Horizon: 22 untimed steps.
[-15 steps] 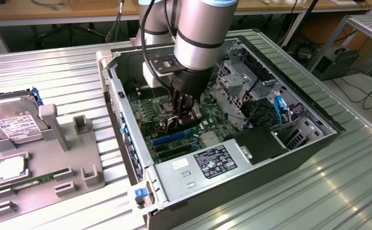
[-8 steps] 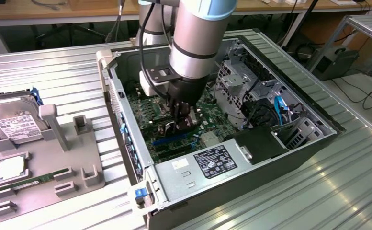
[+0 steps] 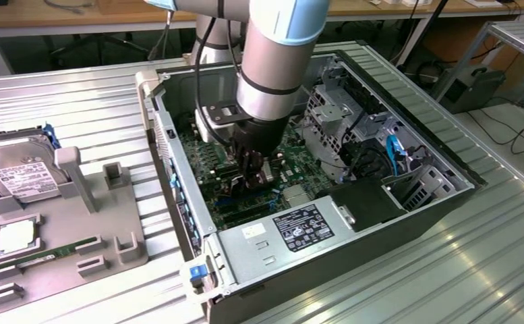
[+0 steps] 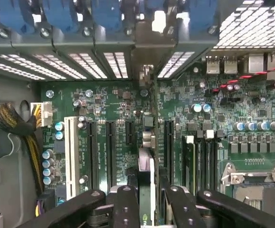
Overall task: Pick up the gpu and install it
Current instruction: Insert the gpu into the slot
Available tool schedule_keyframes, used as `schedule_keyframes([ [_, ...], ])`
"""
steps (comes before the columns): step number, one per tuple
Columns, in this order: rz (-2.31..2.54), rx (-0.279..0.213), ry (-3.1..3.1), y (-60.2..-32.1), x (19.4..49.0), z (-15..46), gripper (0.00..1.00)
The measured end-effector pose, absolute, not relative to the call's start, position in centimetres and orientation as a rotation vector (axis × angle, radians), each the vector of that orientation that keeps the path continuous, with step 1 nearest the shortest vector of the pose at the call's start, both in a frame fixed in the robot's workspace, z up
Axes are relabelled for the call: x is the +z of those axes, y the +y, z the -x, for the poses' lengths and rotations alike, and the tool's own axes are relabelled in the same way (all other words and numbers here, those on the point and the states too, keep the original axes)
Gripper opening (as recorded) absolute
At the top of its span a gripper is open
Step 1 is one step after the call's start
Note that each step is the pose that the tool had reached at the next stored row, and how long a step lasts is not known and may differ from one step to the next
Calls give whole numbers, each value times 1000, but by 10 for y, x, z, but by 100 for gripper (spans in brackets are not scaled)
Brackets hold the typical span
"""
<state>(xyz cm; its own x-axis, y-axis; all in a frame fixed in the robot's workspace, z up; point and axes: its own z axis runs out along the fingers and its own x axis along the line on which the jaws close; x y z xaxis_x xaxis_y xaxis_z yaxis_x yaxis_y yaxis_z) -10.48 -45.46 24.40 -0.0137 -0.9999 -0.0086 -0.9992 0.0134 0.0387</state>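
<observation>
**GPU held edge-on inside the open computer case**

In the exterior view, the arm (image 3: 275,74) was seen reaching down into an open computer case (image 3: 334,229) that lay on its side on a ribbed metal tabletop (image 3: 477,270). The claw (image 3: 254,177) was lowered close above the green motherboard (image 3: 243,202), and a thin dark card — the gpu (image 3: 259,172) — was seen clamped between its fingers, standing on edge over the board. A power supply (image 3: 302,226) with a black label was seen at the near end of the case. Towards the exterior view's left, a grey fixture tray (image 3: 91,223) was seen on the tabletop, with a silver hard drive (image 3: 19,172) bearing a white label, a square chip (image 3: 14,237) and a narrow green memory stick (image 3: 41,256) laid out on it.

In the wrist view, the claw (image 4: 147,199) was seen from behind, its black fingers (image 4: 125,204) closed on either side of the gpu (image 4: 147,142), which was viewed edge-on as a narrow strip running away towards the slotted rear wall (image 4: 104,61) of the case. The card was positioned among the black expansion slots (image 4: 111,152), beside a white slot (image 4: 72,156); whether its lower edge was seated in a slot could not be told. A bundle of yellow and black cables (image 4: 14,123) was seen at one side, and a processor socket (image 4: 256,180) at the other.
</observation>
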Motion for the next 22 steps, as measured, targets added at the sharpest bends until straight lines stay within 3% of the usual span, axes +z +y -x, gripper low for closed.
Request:
schedule_keyframes([
  [3, -2191, -52, -2221, -455, 244, 105, 27],
  [8, -2191, -52, -2221, -455, 251, 105, 46],
  [18, -2191, -52, -2221, -455, 304, 105, 46],
  [20, -2191, -52, -2221, -455, 313, 105, 38],
  [21, -2191, -52, -2221, -455, 313, 105, 25],
  [22, -2191, -52, -2221, -455, 313, 105, 20],
])
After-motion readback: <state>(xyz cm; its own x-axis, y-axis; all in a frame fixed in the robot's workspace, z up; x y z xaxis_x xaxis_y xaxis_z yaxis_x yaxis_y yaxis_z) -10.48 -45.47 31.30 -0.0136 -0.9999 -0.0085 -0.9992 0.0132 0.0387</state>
